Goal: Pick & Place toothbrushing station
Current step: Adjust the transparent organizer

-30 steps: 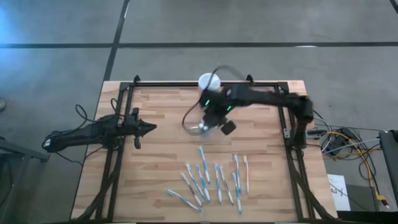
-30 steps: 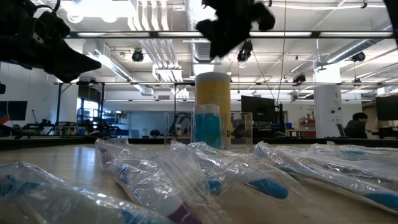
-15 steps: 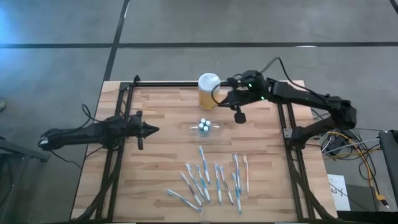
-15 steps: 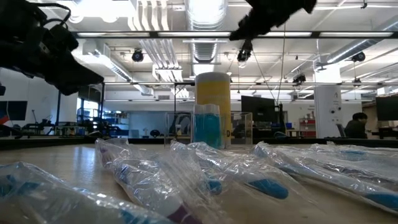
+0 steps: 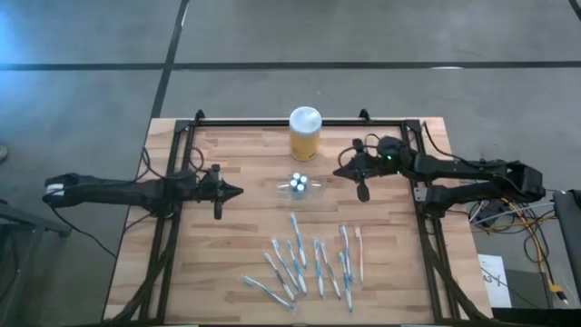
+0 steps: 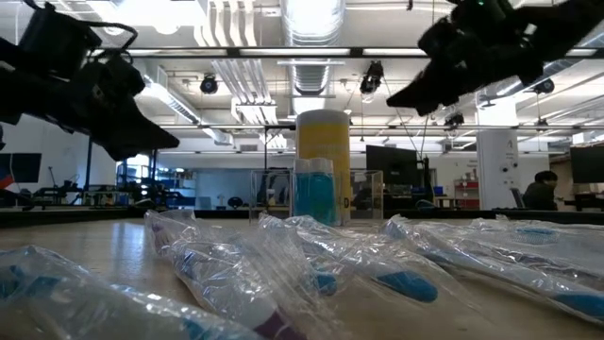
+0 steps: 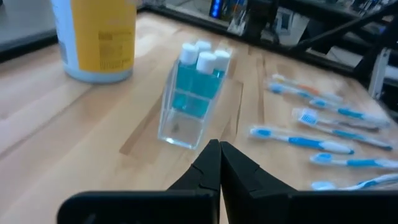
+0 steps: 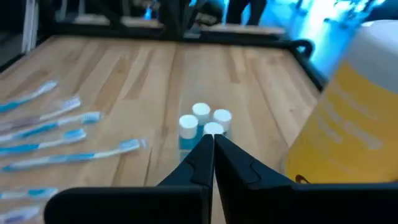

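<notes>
The clear plastic holder stands upright on its base at the table's middle, with four white-capped blue pieces in it. Several blue-and-white toothbrushes lie flat on the near half of the table, in clear wrappers. My left gripper hovers shut to the left of the holder, pointing at it. My right gripper hovers shut to the holder's right, a little toward the far side. In both wrist views the fingertips meet with nothing between them.
A yellow jar with a white lid stands at the far edge, just behind the holder. A black metal frame runs along the table's left, far and right sides. Bare wood lies between each gripper and the holder.
My right gripper has left its place over the holder, swung past the yellow jar, and drawn back toward the table's right edge while sinking and levelling out. My left gripper has crept toward the holder and dipped lower. The holder has stayed in place.
</notes>
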You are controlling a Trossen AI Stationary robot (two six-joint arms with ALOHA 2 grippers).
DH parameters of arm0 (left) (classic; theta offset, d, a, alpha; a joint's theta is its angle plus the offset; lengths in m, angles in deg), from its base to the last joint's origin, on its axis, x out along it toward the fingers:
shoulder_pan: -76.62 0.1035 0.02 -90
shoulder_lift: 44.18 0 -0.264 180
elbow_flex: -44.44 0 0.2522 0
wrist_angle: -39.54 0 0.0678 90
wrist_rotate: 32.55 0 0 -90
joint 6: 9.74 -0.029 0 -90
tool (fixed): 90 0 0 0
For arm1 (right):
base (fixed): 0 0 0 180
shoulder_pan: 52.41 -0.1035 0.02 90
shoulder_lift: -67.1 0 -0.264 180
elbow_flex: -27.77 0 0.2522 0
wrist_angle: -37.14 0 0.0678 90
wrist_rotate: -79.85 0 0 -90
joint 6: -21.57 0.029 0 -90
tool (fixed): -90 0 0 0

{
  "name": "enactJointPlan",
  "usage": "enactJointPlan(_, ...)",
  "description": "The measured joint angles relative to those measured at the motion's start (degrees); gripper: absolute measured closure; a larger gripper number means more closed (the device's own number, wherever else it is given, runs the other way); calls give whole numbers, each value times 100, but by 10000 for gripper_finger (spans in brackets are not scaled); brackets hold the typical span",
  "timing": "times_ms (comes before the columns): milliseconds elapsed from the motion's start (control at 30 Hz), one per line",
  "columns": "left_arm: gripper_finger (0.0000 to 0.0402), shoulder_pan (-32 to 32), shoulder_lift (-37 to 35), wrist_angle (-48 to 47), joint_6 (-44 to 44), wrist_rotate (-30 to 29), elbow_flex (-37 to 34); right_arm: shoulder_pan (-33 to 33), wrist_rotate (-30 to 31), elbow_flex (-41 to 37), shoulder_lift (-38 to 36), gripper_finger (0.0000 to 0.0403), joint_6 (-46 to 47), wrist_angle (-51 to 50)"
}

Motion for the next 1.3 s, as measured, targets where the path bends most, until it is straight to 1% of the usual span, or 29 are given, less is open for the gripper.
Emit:
enactJointPlan(67,398,0,315,212,71,-88,57,22,244,-317,-131,394,210,243)
enactJointPlan(100,398,-6,470,208,141,-241,107,27,352,-436,-177,394,310,277)
enactJointPlan(200,398,2,962,236,256,-525,309,56,517,-718,-289,394,646,282)
enactJointPlan(433,399,-4,2121,665,255,-522,740,154,760,-1176,-254,394,1193,306)
enactJointPlan(633,400,-4,3128,784,266,-527,1275,152,1264,-1341,117,394,1564,303)
enactJointPlan(733,398,-2,3562,781,221,-527,1528,144,1261,-1361,413,394,1644,374)
enactJointPlan(833,399,-2,3839,771,87,-524,1704,135,1228,-1361,738,394,1690,600)
enactJointPlan(900,399,2,3967,763,39,-515,1788,99,1185,-1361,988,394,1727,845)
enactJointPlan(1033,398,2,4171,737,9,-394,1945,31,816,-1361,1486,394,1628,1517)
enactJointPlan(1133,399,4,4358,719,-5,-379,2038,34,800,-1345,1828,394,1615,1965)
enactJointPlan(1300,398,14,4597,719,-46,-378,2199,32,793,-1146,2256,394,1593,2059)
